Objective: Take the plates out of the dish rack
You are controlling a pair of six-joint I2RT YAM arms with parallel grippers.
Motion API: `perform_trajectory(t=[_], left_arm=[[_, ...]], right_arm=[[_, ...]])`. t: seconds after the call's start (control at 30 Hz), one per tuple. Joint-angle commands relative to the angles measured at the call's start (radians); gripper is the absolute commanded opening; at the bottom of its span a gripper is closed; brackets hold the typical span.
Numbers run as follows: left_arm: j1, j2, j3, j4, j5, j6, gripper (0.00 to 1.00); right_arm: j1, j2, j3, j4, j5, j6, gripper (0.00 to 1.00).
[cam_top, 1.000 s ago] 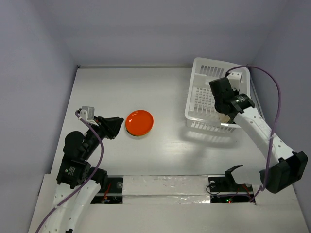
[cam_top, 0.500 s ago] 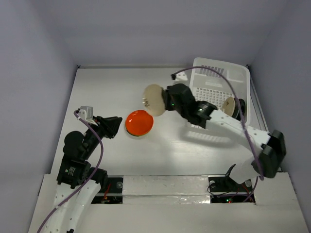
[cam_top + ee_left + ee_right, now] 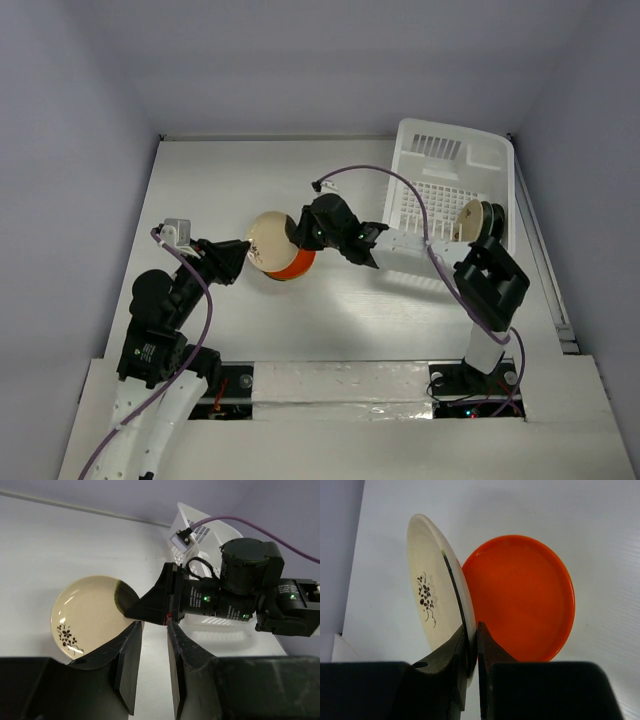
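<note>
Your right gripper (image 3: 292, 238) has swung the cream plate (image 3: 266, 240) down-left since the earlier frame, over the orange plate (image 3: 297, 266) at mid-frame. At lower left, your left gripper (image 3: 240, 258) hovers, its jaws narrowly apart and empty. Your right gripper pinches the cream plate's rim, holding it on edge. At upper right, the dish rack (image 3: 440, 160) holds two upright plates (image 3: 472, 217).

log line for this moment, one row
right gripper: shut on cream plate, tilted over orange plate | left gripper: open, empty | dish rack: plates inside
</note>
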Motion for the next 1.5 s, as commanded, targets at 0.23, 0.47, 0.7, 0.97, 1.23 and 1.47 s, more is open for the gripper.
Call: perform_trajectory(t=[0.23, 0.47, 0.7, 0.97, 1.23, 1.47], left_arm=[[0.004, 0.006, 0.005, 0.036, 0.003, 0.0, 0.24], [0.004, 0.004, 0.005, 0.038, 0.007, -0.002, 0.24], [0.004, -0.011, 0.004, 0.038, 0.007, 0.0, 0.24], [-0.028, -0.045, 0.001, 0.044, 0.012, -0.002, 0.25], [-0.075, -0.065, -0.001, 0.042, 0.004, -0.003, 0.26], [-0.085, -0.077, 0.002, 0.038, -0.005, -0.003, 0.26]], right_arm=[[0.003, -0.025, -0.064, 0.025, 0.042, 0.037, 0.42], [0.003, -0.121, -0.038, -0.133, 0.184, -0.03, 0.74], [-0.023, -0.32, -0.026, -0.421, 0.644, -0.102, 0.38], [-0.403, -0.635, -0.208, -0.586, 0.752, -0.13, 0.0], [-0.689, -0.68, -0.213, -0.624, 0.591, -0.299, 0.55], [-0.747, -0.591, -0.137, -0.632, 0.5, -0.328, 0.44]])
